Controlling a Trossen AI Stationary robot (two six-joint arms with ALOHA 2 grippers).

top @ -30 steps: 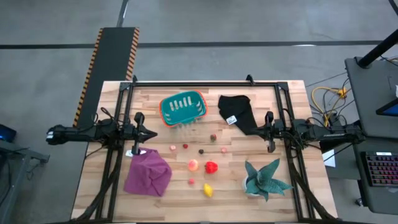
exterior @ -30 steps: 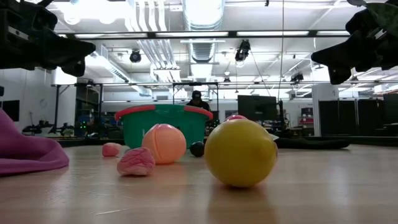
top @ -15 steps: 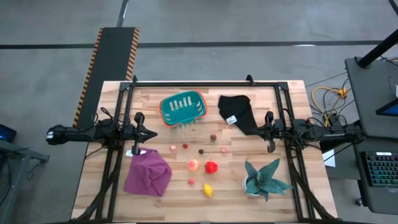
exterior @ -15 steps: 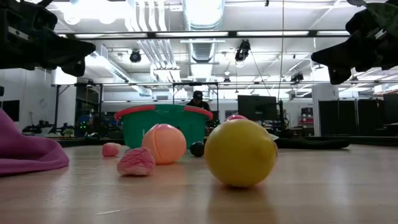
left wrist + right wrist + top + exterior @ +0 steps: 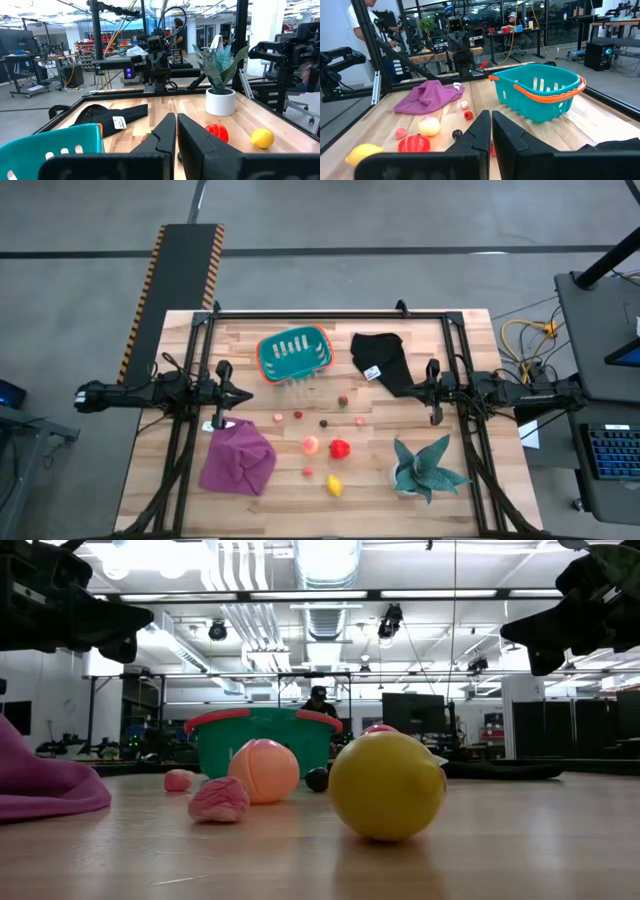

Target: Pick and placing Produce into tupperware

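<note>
Nothing has been picked yet, by the look of it. The left hand [image 5: 243, 394] and the right hand [image 5: 423, 391] both hang above the bench [image 5: 470, 330] at its two sides, each with its fingers pressed together and holding nothing. The teal tupperware [image 5: 294, 353] sits empty toward the back, between the arms, and the produce lies scattered in front of it: a red piece [image 5: 340, 448], a peach-coloured one [image 5: 311, 445], a yellow one [image 5: 334, 485] nearest the front edge, and some smaller bits. To start well, I'd say either hand should open wide first, then drop straight down over one piece. The round ones look likely to roll away. The purple cloth [image 5: 237, 460] and potted plant [image 5: 425, 468] want avoiding.
</note>
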